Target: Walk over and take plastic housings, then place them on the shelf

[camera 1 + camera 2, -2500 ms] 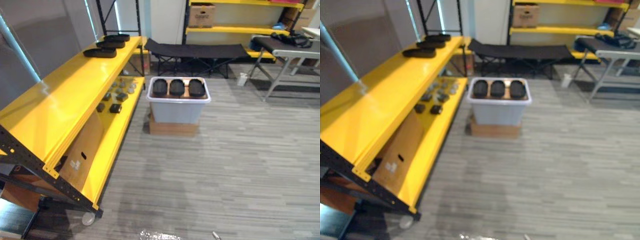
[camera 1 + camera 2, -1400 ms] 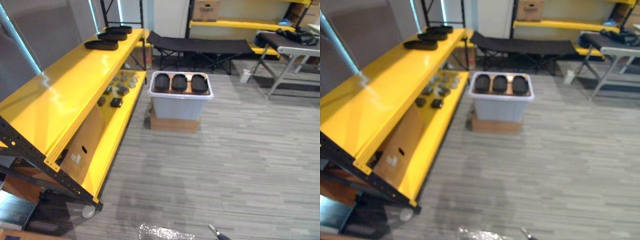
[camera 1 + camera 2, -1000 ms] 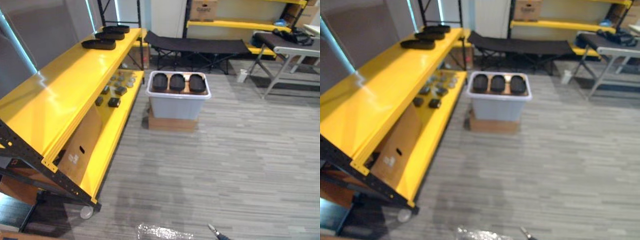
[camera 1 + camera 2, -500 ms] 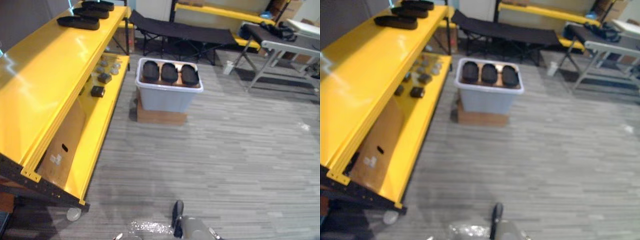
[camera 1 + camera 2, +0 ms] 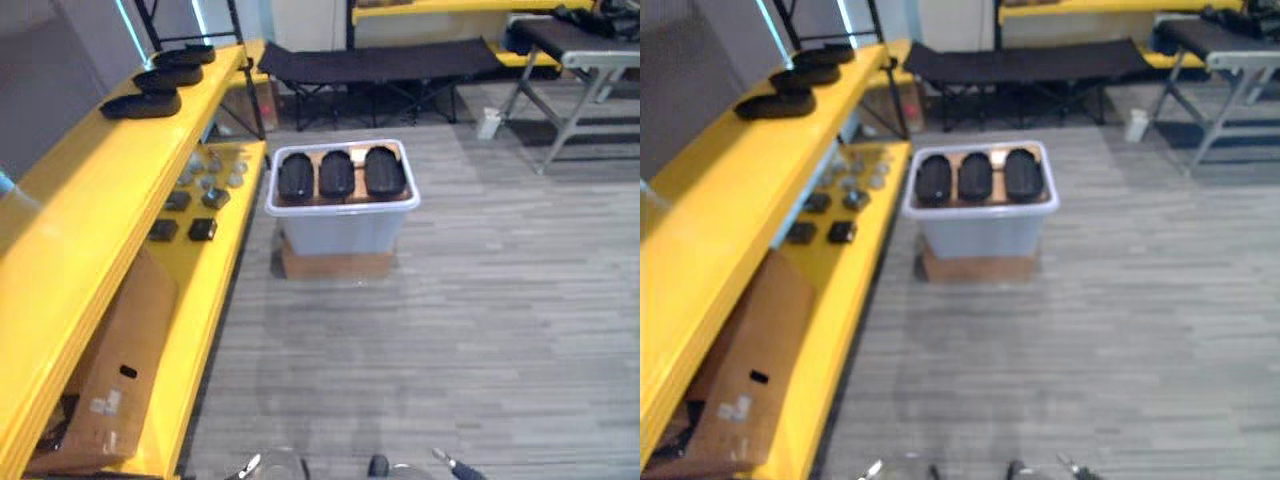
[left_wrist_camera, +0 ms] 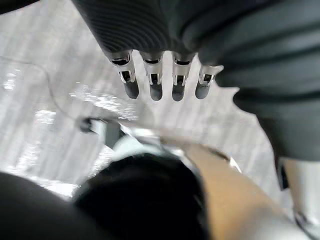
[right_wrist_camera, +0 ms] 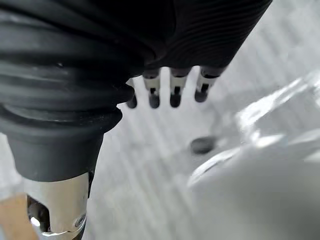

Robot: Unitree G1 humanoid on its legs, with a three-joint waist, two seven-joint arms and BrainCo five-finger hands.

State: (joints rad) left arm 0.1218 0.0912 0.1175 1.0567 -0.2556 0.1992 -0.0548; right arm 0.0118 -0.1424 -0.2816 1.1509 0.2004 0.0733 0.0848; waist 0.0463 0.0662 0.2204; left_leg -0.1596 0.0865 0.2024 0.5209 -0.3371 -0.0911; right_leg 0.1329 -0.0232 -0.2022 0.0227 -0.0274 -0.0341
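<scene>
Three black oval plastic housings [image 5: 340, 173] lie side by side in a light grey bin [image 5: 340, 228] that stands on a flat cardboard box [image 5: 335, 265] on the floor ahead. Three more black housings [image 5: 141, 104] rest in a row on the far end of the yellow shelf's top board [image 5: 90, 190] at my left. My left hand [image 6: 155, 83] hangs over the floor with straight fingers and holds nothing. My right hand [image 7: 173, 90] hangs the same way, fingers straight and empty. Both hands are far from the bin.
The yellow shelf's lower board [image 5: 215, 270] carries several small dark and grey parts [image 5: 202, 229], with a tilted cardboard box [image 5: 110, 375] beneath the top board. A black folding cot [image 5: 375, 62] stands behind the bin, a grey table [image 5: 575, 65] at the far right, a small white container [image 5: 488, 122] by its leg.
The whole picture has shifted: the camera moved, so the bin now sits larger and nearer the middle. The housings in the bin and on the shelf lie as before.
</scene>
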